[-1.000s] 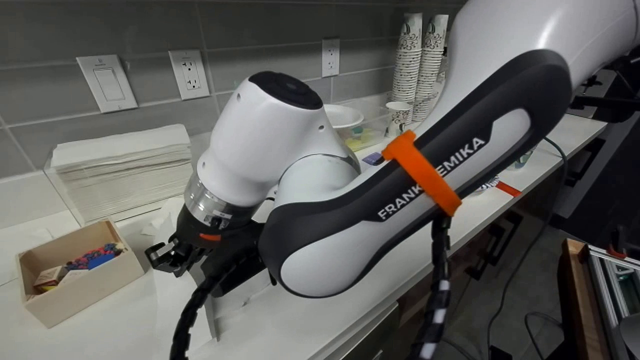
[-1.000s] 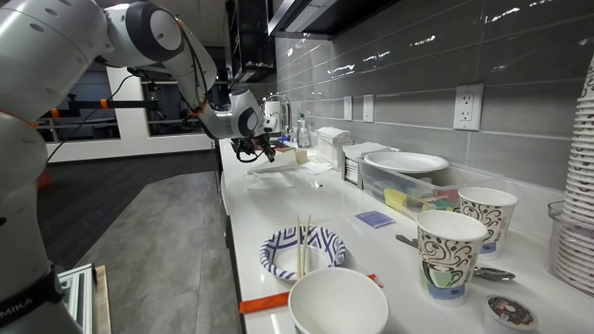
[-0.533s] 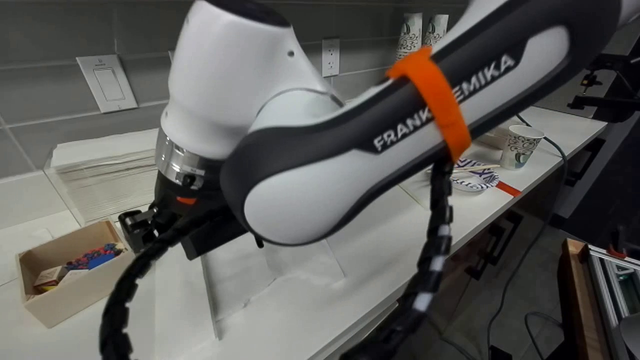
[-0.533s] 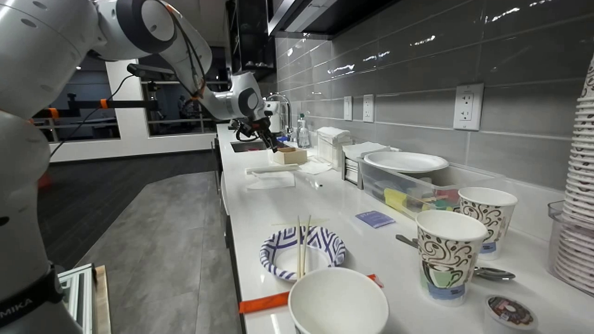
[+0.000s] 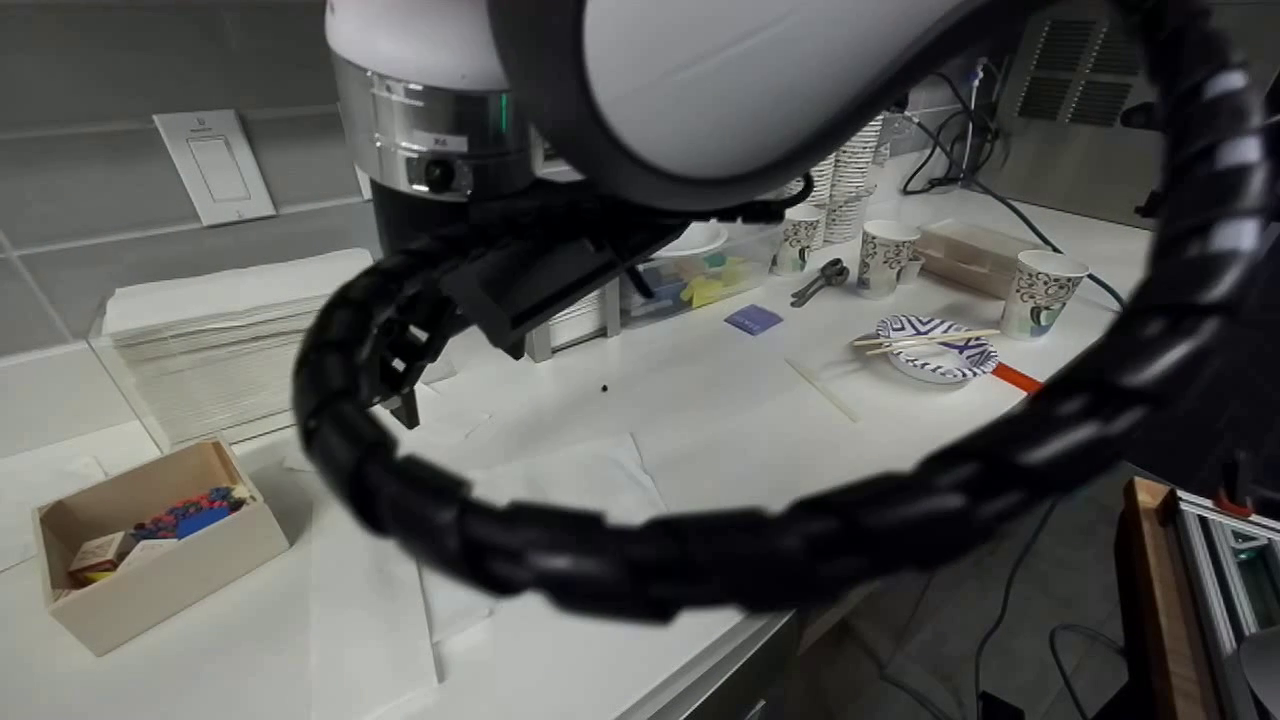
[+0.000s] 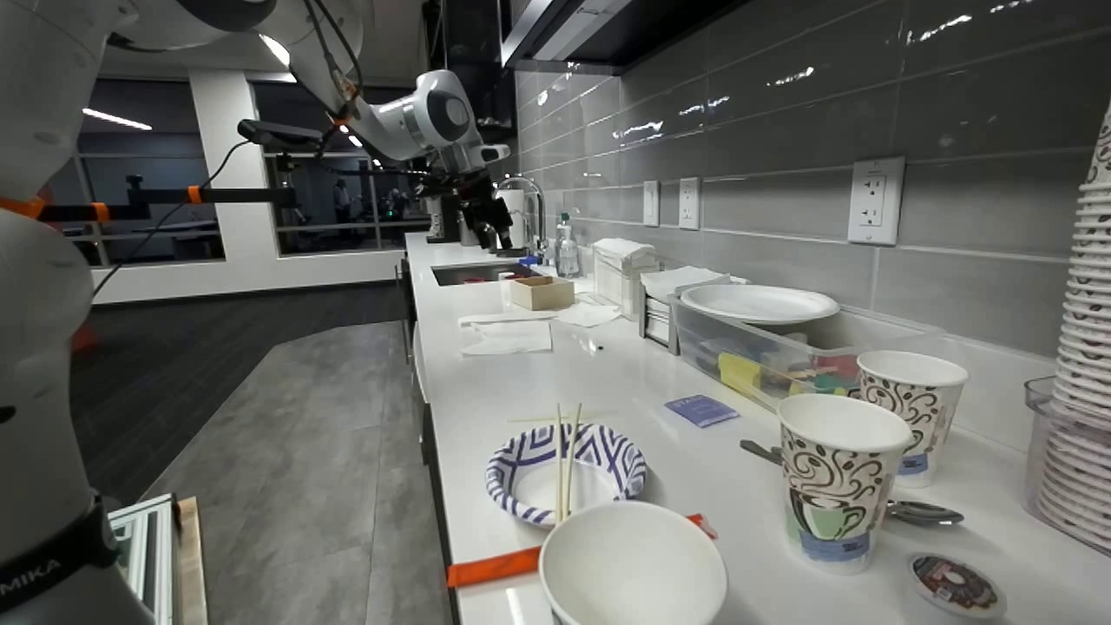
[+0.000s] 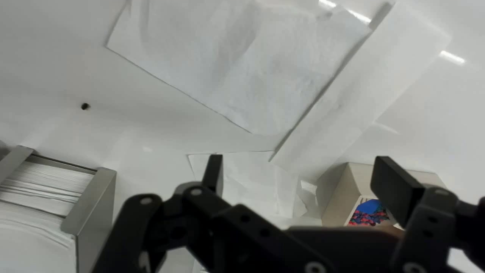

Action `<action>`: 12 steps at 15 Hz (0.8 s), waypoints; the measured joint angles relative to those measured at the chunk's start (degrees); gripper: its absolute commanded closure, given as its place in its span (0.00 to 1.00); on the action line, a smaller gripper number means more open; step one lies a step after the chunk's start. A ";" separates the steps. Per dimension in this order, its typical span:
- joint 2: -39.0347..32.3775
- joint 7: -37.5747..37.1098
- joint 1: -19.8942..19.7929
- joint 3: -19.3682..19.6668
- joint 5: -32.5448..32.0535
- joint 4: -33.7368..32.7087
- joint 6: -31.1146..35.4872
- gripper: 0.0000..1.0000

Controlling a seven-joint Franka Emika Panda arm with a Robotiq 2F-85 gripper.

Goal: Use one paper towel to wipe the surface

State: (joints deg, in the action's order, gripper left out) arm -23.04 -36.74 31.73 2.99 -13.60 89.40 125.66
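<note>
On the white countertop surface (image 6: pixel 486 391) lies a creased, thin white paper towel (image 7: pixel 242 64), wide and flat, in the upper middle of the wrist view. A narrower, folded-looking white sheet (image 7: pixel 352 94) runs along its right edge; whether the two overlap I cannot tell. A smaller white sheet (image 7: pixel 250 178) shows below them. My gripper (image 7: pixel 299 161) is spread wide, nothing between its fingers, and hangs well above the sheets. In an exterior view the gripper (image 6: pixel 496 239) is raised clear of the counter; elsewhere a thick black cable partly covers it.
A wooden box (image 5: pixel 180 585) with small coloured items stands near a thick stack of folded towels (image 5: pixel 240 360) by the wall. Beside that are a napkin holder (image 7: pixel 96 204) and a clear bin (image 6: pixel 707 347). Cups (image 6: pixel 842 477) and a patterned bowl (image 6: pixel 512 473) occupy the counter further along.
The gripper has opened and risen away from the counter. A white sheet raised at one end beneath it a second ago now lies flat.
</note>
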 measured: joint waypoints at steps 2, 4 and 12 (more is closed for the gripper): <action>3.62 0.39 -1.91 -1.83 -0.10 3.76 -0.91 0.00; 7.45 1.00 -4.40 -3.66 -0.01 9.18 -0.51 0.00; 22.12 12.91 -16.23 -6.51 5.86 33.86 17.57 0.00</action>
State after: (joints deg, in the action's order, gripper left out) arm -0.92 -23.83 15.50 -3.52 -7.74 123.26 143.23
